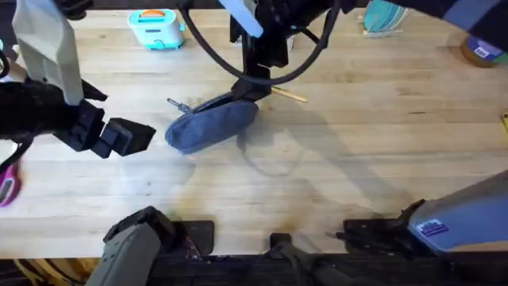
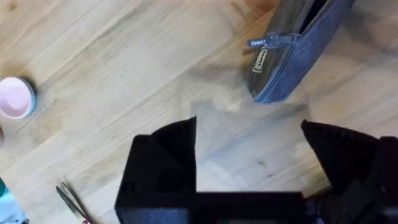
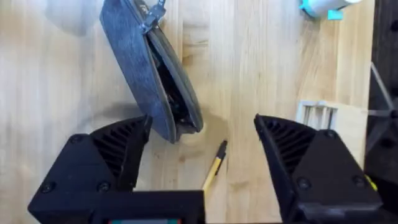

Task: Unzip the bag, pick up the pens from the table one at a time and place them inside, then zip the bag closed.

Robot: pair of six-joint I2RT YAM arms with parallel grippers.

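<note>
At the far left edge of my surface [image 1: 373, 151] I see a bit of pink scissors [image 1: 6, 187]. Next comes my left end effector [image 1: 143, 137]. It hangs well above the wood, just left of the bag, and its two black fingers [image 2: 163, 163] are spread wide with nothing between them. In my left wrist view I see bare wood in the gap, and the near end of the bag lies a little past the fingertips.

Behind it, near the far edge, sits a small teal toy toaster [image 1: 156, 28].

In the middle lies the blue-grey bag [image 1: 213, 125]. It lies slanted on the wood. Its zipper is open, and I can see the dark inside in my right wrist view. The zipper pull [image 2: 268, 42] sticks out at the bag's left end.

My right end effector [image 1: 255, 86] is over the right end of the bag. Its black fingers [image 3: 297, 146] are spread wide too and hold nothing. Between them, on the wood just beside the end of the bag, lies a yellow pen [image 3: 215, 167] with a dark tip.
</note>
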